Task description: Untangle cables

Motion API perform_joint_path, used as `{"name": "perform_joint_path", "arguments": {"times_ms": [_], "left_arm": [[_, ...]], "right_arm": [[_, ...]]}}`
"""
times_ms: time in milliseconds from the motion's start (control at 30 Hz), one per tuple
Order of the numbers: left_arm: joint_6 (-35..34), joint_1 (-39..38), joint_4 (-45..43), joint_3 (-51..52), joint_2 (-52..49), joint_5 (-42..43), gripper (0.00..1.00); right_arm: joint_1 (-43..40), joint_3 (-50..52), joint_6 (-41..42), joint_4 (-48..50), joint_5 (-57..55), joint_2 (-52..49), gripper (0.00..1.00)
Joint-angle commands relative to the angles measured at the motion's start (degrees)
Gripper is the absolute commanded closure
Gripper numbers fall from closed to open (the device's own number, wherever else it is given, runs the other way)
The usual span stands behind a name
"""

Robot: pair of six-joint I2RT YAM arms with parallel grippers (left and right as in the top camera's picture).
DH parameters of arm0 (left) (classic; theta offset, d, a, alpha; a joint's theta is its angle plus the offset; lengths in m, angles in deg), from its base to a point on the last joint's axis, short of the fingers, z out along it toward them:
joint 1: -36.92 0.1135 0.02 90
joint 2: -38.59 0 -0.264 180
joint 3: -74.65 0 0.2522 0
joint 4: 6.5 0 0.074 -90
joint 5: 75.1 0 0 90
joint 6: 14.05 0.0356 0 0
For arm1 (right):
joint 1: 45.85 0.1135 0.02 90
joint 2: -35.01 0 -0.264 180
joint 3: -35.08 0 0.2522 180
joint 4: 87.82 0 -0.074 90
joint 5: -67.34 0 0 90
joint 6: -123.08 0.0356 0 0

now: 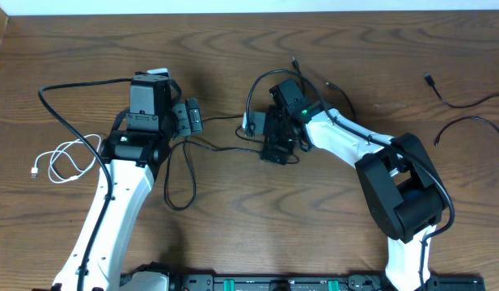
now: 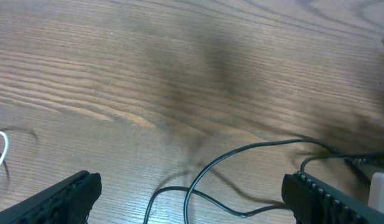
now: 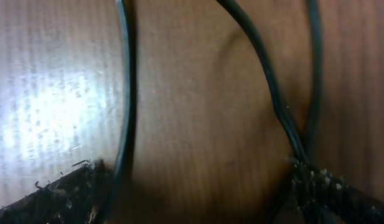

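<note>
Hanging low over the table point(image 1: 233, 48), the right gripper point(image 1: 275, 147) has its jaws spread wide and clamps nothing. In its wrist view the two fingers point(image 3: 55, 193) sit at the bottom corners, and black cables point(image 3: 127, 81) run over the wood between them. One strand passes just inside the left finger, and two more meet close to the right finger.

The left gripper point(image 1: 187, 118) is also released, its jaws far apart and empty. A black strand curves across the wood between them, and another comes in at its right finger. Just beyond that finger sits a white part of the right gripper's camera, though the edge of the view cuts it off.

From overhead, the tangle of black cables lies between the two grippers, with one long loop trailing back from the left gripper toward the robot's base. The white cable point(image 1: 67, 158) lies loosely coiled on the outer side of the left arm, well apart from both grippers. Two loose cables point(image 1: 467, 103), also black, lie far out past the right arm's elbow, away from the tangle.
</note>
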Motion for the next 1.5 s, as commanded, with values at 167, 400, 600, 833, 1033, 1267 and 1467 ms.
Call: {"name": "perform_joint_path", "arguments": {"times_ms": [167, 400, 600, 833, 1033, 1267, 1467], "left_arm": [[-0.31, 0.09, 0.17, -0.46, 0.17, -0.96, 0.02], [-0.31, 0.09, 0.17, -0.46, 0.17, -0.96, 0.02], [-0.31, 0.09, 0.17, -0.46, 0.17, -0.96, 0.02], [-0.31, 0.09, 0.17, -0.46, 0.17, -0.96, 0.02], [-0.31, 0.09, 0.17, -0.46, 0.17, -0.96, 0.02], [-0.31, 0.09, 0.17, -0.46, 0.17, -0.96, 0.02], [-0.31, 0.09, 0.17, -0.46, 0.17, -0.96, 0.02]], "right_arm": [[1.03, 0.48, -5.53, 0.37, -10.36, 0.09, 0.02], [1.22, 0.48, -9.81, 4.07, -13.40, -0.87, 0.01], [1.09, 0.48, -9.81, 7.08, -13.22, -4.79, 0.01], [0.87, 0.48, -7.76, 7.67, -12.96, -8.52, 0.11], [-0.72, 0.48, -3.34, 7.61, -7.58, -8.52, 0.13], [-4.09, 0.48, 1.88, 5.88, 1.97, -8.52, 0.12], [-4.44, 0.48, 2.23, 1.27, 2.27, -8.52, 0.26]]}}
